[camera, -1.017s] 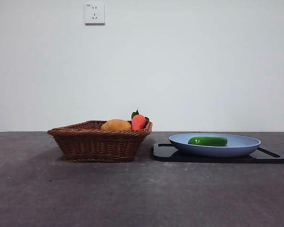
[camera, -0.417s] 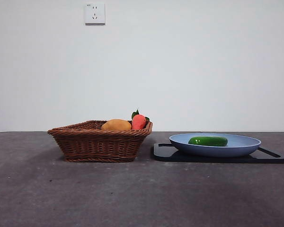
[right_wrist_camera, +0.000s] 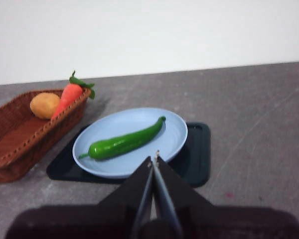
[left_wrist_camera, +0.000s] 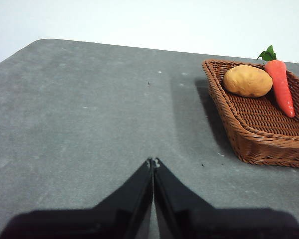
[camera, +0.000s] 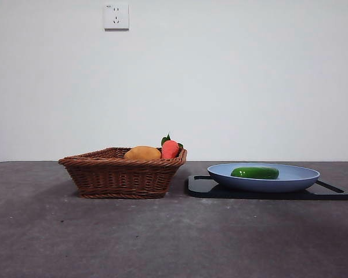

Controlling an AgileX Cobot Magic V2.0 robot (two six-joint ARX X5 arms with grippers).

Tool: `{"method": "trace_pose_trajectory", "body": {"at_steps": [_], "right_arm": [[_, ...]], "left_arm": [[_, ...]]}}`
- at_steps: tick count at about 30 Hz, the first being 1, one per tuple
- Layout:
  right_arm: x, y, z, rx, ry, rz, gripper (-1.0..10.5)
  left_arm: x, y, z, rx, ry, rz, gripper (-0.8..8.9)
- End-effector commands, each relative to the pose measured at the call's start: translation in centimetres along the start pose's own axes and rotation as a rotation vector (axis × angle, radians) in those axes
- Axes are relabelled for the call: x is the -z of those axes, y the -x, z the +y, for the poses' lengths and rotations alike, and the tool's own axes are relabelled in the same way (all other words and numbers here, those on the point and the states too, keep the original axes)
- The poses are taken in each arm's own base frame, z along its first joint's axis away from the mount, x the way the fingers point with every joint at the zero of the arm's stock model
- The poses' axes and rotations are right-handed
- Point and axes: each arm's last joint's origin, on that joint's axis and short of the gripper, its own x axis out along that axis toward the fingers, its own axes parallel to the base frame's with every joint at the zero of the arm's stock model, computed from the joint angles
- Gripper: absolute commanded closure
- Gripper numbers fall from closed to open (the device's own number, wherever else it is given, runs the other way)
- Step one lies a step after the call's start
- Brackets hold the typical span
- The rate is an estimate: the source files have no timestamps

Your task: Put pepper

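The pepper [camera: 254, 172] [right_wrist_camera: 125, 141] is glossy, dark green and long, and it lies on the blue plate [camera: 301, 176] [right_wrist_camera: 174, 130], which rests on a black tray [camera: 203, 186] [right_wrist_camera: 197, 159]. My right gripper [right_wrist_camera: 154, 160] is shut and empty, hovering well back from the plate, apart from the pepper. Off to the left of the woven basket [left_wrist_camera: 259, 124], my left gripper [left_wrist_camera: 152, 162] is shut with nothing in it, above bare table. Neither arm shows in the front view.
A brown woven basket [camera: 124, 172] [right_wrist_camera: 20, 132] stands left of the tray. It holds a red-orange carrot with green leaves [camera: 170, 149] [left_wrist_camera: 280, 84] [right_wrist_camera: 70, 95] and a yellow-orange oval potato [camera: 142, 153] [left_wrist_camera: 247, 80] [right_wrist_camera: 45, 105].
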Motion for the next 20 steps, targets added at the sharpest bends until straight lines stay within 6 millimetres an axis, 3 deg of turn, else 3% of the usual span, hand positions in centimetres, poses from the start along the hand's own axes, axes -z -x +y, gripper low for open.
{"method": "trace_pose_trajectory", "body": {"at_steps": [1,12,20], "right_arm": [[0.7,-0.1,-0.1,0.005,-0.014,-0.008,9.4],[2.6,-0.1,-0.3,0.012,-0.061,0.077,9.4],[2.5,-0.1,-0.2,0.013,-0.123,0.065,9.4]], "left_arm": [[-0.1,0.0,0.0,0.000,0.007,-0.016,8.05],[-0.1,0.0,0.0,0.000,0.007,-0.016,8.05],[-0.1,0.0,0.0,0.000,0.007,-0.016,8.05]]}}
